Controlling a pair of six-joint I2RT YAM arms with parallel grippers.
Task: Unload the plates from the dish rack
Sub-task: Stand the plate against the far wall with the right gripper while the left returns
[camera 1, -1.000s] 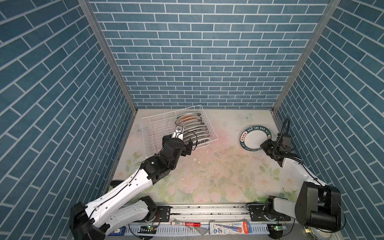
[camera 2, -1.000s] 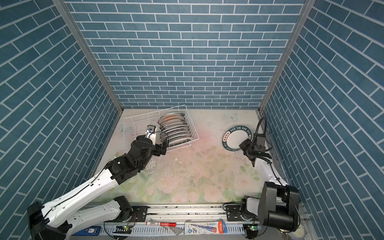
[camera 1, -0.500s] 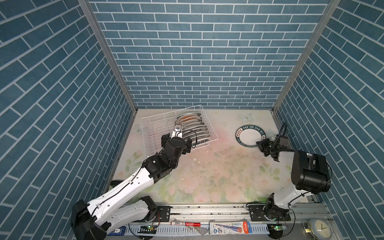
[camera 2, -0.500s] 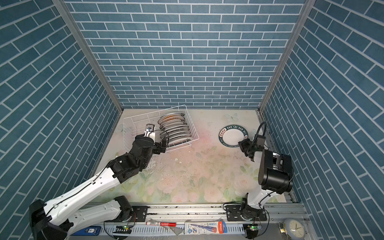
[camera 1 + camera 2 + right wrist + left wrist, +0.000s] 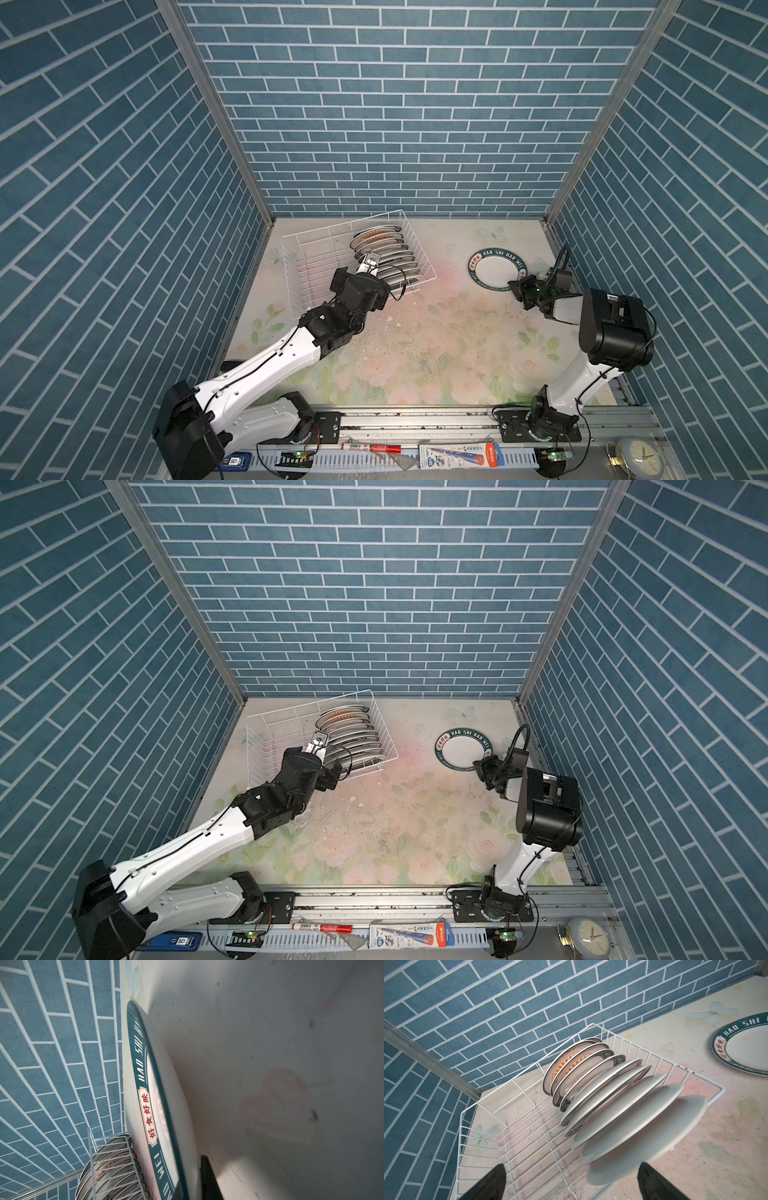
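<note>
Far right: right gripper fingers clamped on rim of green-rimmed plate on counter, lettered "HAO SHI HAO WEI", red Chinese characters. left gripper fingers apart by the nearest of the plates, upright in dish rack, far left.

Blue brick walls, floral tabletop, clutter along the front.
Below the metal rail: red marker just beside a blue-and-white packet, round clock at the right end, pale chips scattered mid-table.
</note>
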